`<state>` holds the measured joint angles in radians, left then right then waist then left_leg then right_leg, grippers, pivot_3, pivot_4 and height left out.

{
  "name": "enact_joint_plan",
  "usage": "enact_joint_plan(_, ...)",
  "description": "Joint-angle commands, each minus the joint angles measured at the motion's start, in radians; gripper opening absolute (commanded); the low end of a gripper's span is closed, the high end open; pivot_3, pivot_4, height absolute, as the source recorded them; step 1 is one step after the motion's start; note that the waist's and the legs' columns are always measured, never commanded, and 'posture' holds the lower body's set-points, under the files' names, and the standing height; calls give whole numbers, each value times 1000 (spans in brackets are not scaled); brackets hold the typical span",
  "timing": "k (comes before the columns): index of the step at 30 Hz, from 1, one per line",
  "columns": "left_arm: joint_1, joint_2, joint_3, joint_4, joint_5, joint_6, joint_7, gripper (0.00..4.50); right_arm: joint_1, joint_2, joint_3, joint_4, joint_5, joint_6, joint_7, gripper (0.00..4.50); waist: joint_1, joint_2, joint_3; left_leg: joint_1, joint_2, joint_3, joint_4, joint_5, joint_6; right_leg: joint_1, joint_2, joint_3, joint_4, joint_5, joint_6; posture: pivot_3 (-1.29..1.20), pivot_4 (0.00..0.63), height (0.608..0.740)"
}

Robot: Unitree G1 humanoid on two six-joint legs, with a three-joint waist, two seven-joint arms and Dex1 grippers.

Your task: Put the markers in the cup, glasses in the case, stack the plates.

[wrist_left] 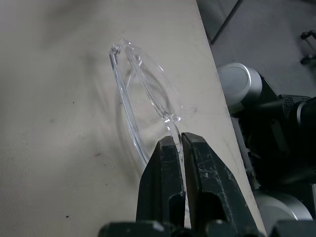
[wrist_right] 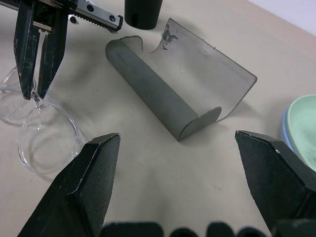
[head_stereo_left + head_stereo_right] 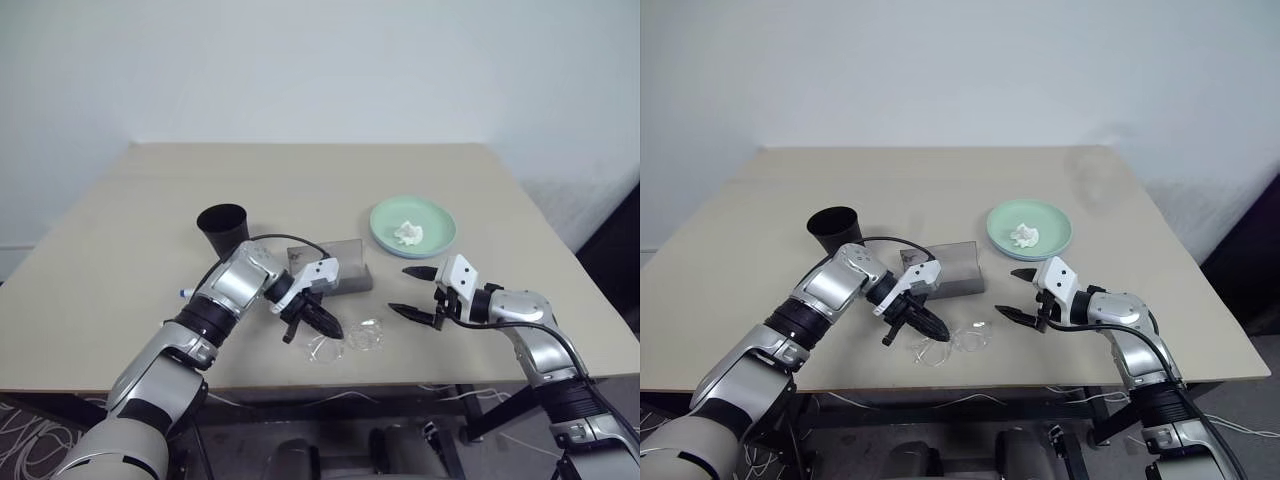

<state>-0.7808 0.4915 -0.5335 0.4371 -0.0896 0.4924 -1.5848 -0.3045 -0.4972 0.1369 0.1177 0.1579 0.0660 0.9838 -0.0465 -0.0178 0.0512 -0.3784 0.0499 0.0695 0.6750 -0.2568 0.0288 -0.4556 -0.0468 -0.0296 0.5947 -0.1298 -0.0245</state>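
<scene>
You see just the blue tip of one marker (image 3: 186,293) poking out from behind the left arm; the rest is hidden. The case (image 2: 170,98) has its base in plain view in front of its raised lid. The cup (image 2: 143,12) is cut off at the right wrist view's edge, as are the stacked plates (image 2: 301,131).

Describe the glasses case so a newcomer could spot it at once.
On the tan table, look near the middle, between the black cup and the green plate. The case is the grey box with its see-through lid standing open, unlike the clear glasses lying nearer the front edge.
</scene>
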Motion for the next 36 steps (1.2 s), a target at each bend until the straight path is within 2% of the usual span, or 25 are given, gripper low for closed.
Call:
enact_joint_plan(1,-18,-1,16,-7,12,-13,14,52,-19,-8,-14,-17,6,-18,-4,4065,0,0,0,0,0,0,0,0,0,0,0,0,0,0,0,0,0,740)
enact_joint_plan(11,-41,7,68,-12,-26,-16,5,52,-27,-14,-10,-13,8,-17,11,4065,0,0,0,0,-1,0,0,1,1,0,0,2,0,0,0,0,0,740)
enact_joint_plan(19,-132,23,150,19,-49,-68,2,52,-50,-15,-8,25,0,-32,22,4065,0,-1,0,-1,-2,0,1,1,1,0,0,3,0,1,1,0,0,740)
enact_joint_plan(26,-266,-8,170,305,61,-326,152,52,-61,-8,0,43,-2,-45,21,4065,0,-1,0,-1,-3,1,1,1,2,0,0,4,0,2,3,0,0,740)
enact_joint_plan(31,-335,-50,141,547,183,-565,265,52,-53,0,7,37,-3,-48,14,4065,0,-1,0,-1,-4,2,1,1,2,0,0,6,0,2,4,0,0,740)
enact_joint_plan(36,-378,-88,119,711,275,-710,322,52,-28,2,11,4,-1,-35,1,4065,0,-2,0,-1,-4,2,1,0,3,0,0,7,-1,3,5,0,0,740)
